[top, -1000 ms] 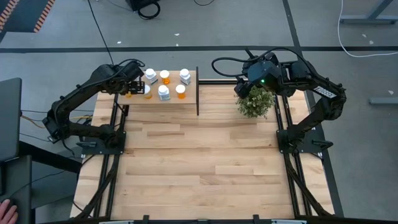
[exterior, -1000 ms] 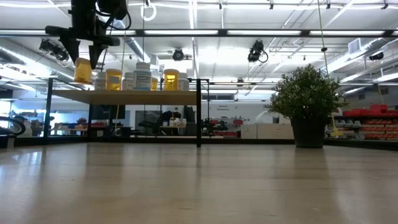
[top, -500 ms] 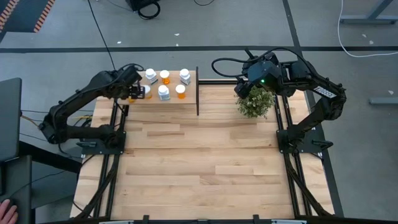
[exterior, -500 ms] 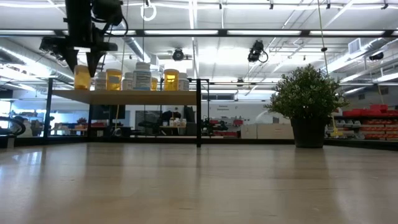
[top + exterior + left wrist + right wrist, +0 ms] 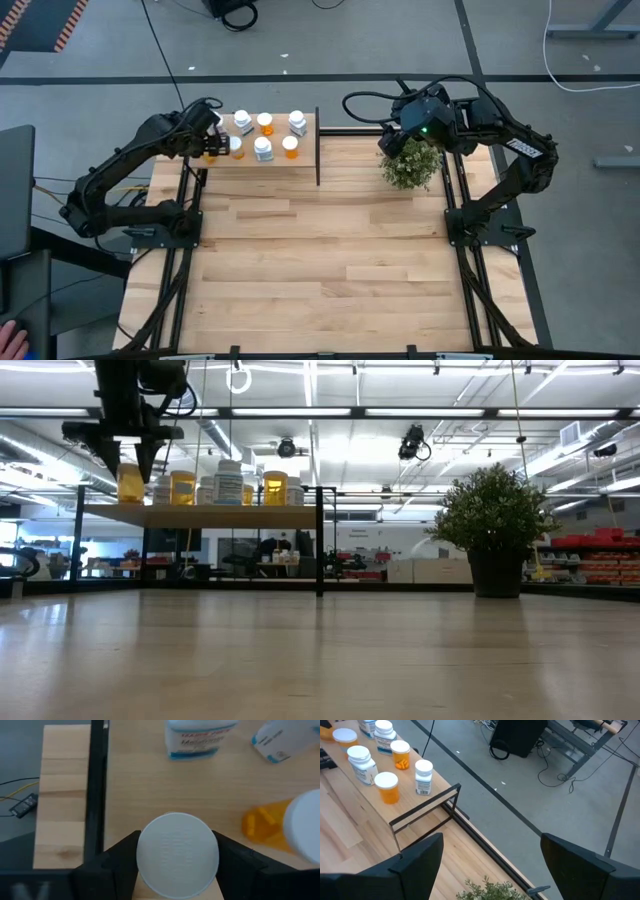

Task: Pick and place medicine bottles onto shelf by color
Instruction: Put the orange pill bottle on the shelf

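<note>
Your left gripper point(image 5: 210, 148) sits over the shelf's point(image 5: 275, 162) left edge, its fingers point(image 5: 117, 855) close on either side of the white cap of an orange bottle point(image 5: 130, 484) that stands on the shelf. You have seven more medicine bottles point(image 5: 264, 137) grouped on the shelf between that one and the black divider point(image 5: 318, 146), orange and white mixed. Your right gripper point(image 5: 398, 128) waits above the plant point(image 5: 409, 165) near the table's point(image 5: 330, 260) far right corner, fingers spread wide and empty.
</note>
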Controlling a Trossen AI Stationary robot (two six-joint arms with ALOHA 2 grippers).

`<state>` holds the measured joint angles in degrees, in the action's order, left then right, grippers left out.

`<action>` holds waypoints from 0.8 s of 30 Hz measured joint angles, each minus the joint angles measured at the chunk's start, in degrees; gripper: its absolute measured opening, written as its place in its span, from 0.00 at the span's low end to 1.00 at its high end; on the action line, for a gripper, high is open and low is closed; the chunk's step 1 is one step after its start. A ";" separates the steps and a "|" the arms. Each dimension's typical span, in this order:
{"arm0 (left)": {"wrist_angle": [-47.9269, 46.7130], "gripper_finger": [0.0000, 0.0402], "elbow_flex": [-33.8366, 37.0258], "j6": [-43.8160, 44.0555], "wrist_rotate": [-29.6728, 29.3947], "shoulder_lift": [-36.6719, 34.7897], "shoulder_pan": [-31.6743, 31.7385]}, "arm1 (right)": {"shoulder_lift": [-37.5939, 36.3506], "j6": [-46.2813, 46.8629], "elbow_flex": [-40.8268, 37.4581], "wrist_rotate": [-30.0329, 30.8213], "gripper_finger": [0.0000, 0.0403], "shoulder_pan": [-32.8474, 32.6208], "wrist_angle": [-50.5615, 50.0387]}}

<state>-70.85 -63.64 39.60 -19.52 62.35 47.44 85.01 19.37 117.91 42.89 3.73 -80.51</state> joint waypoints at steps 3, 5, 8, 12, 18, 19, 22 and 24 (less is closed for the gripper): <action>0.83 0.56 0.00 0.11 0.10 0.00 0.65 | 0.00 0.40 0.00 -0.10 0.85 -0.01 0.00; 0.76 0.57 0.00 -0.51 0.06 0.00 1.40 | 0.00 0.45 0.00 -0.10 0.85 -0.01 -0.01; 0.97 0.56 0.00 -1.24 0.01 0.00 2.11 | 0.00 0.84 0.00 -0.10 0.85 -0.01 0.00; 2.35 0.56 -0.09 -1.27 -0.01 -0.02 3.06 | 0.00 1.04 0.00 -0.10 0.85 -0.01 -0.01; 2.54 0.60 -0.11 -1.29 0.41 1.13 3.29 | -0.02 1.04 0.00 -0.10 0.85 -0.01 0.00; 2.56 0.61 -0.11 -1.29 0.65 1.39 3.28 | -0.02 1.13 0.00 -0.10 0.85 -0.01 0.00; 2.55 0.63 -0.11 -1.32 1.36 2.27 3.28 | -0.02 1.55 0.00 -0.10 0.85 -0.01 0.00; 2.53 0.64 -0.11 -1.32 1.38 2.70 3.21 | -0.02 1.78 0.00 -0.10 0.85 -0.01 -0.02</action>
<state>-68.32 -63.75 38.28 -18.14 65.05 50.65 84.99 21.15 117.91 42.78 3.73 -80.53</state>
